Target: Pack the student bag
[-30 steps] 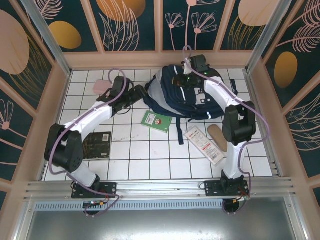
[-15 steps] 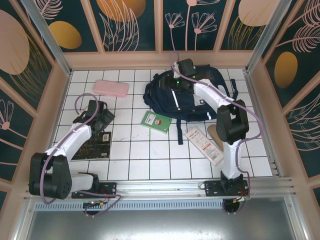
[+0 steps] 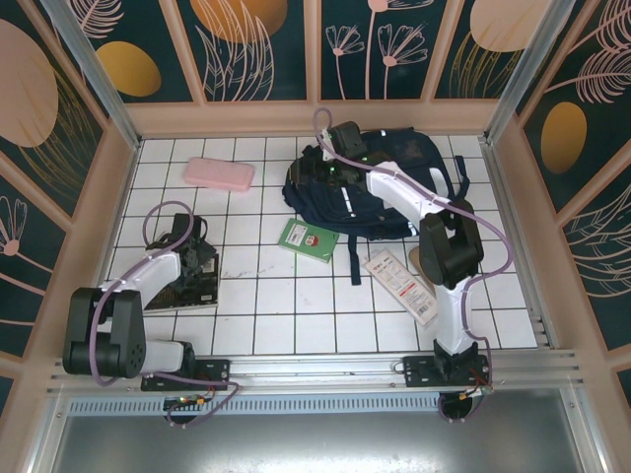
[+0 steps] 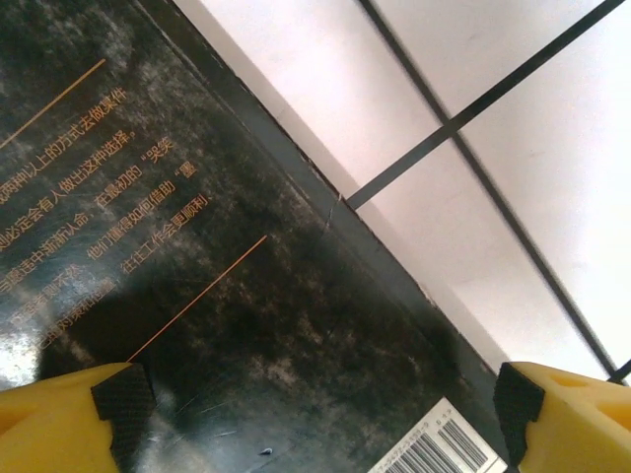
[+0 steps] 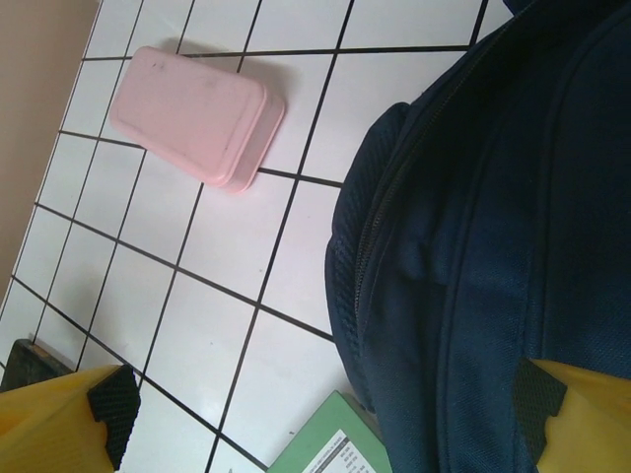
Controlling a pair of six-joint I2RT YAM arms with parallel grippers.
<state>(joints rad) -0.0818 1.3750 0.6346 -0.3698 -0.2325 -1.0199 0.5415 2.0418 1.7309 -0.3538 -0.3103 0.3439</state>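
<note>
Wht/blk arms [image 3: 394, 187], yellow fingers [image 4: 59, 414]

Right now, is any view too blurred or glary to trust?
Top external: even light, sharp, soft shadows. Left wrist: very close, dull sheen on the dark book, print legible. Right wrist: pink case and student bag slightly soft, no glare.

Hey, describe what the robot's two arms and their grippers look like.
The left arm and right arm have smooth white links between bulky black joints. A thin lilac cable loops along each. The left gripper and right gripper have yellow fingers tipped with black pads.
</note>
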